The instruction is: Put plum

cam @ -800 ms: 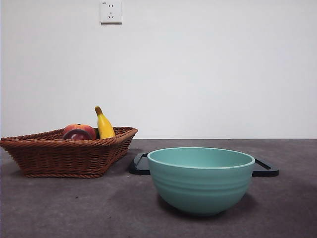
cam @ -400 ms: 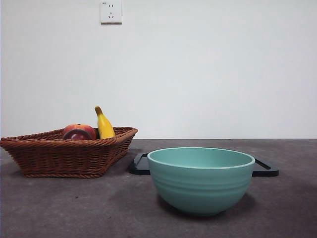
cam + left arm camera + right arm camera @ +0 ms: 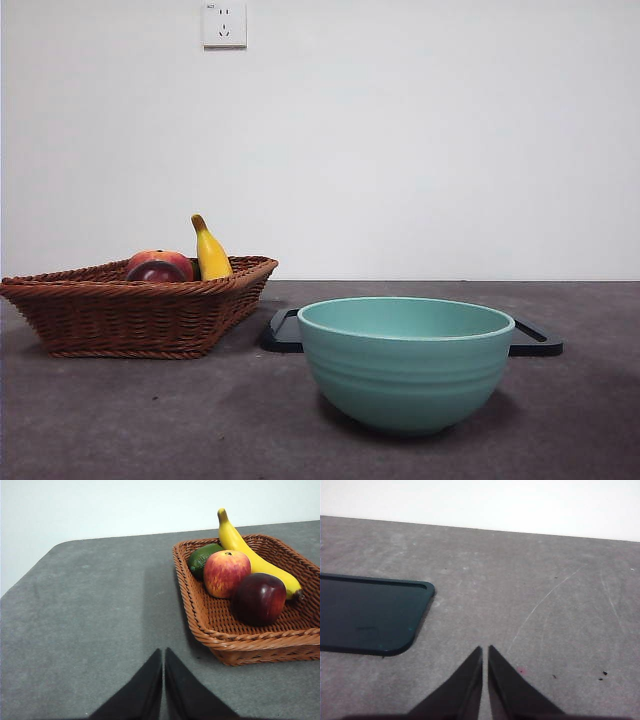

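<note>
Nothing has shifted across the earlier front views and this one: the basket, bowl and tray sit exactly as before, and no arm enters the front view. The plum (image 3: 258, 598) lies in the wicker basket (image 3: 200, 625), touching the red-orange peach-like fruit (image 3: 226, 573) on one side and resting against the banana (image 3: 250, 555), with a dark green fruit (image 3: 201, 558) tucked behind the peach. From the front, the plum (image 3: 156, 271) peeks just over the basket's rim (image 3: 140, 310). A teal bowl (image 3: 405, 362) stands near the camera, with a dark tray (image 3: 535, 340) flat on the table behind it. The left gripper (image 3: 163, 652) hangs over bare table just beside the basket, jaws pressed together and empty. The right gripper (image 3: 485, 650) hovers near the tray's (image 3: 370, 615) corner, jaws likewise closed on nothing.
</note>
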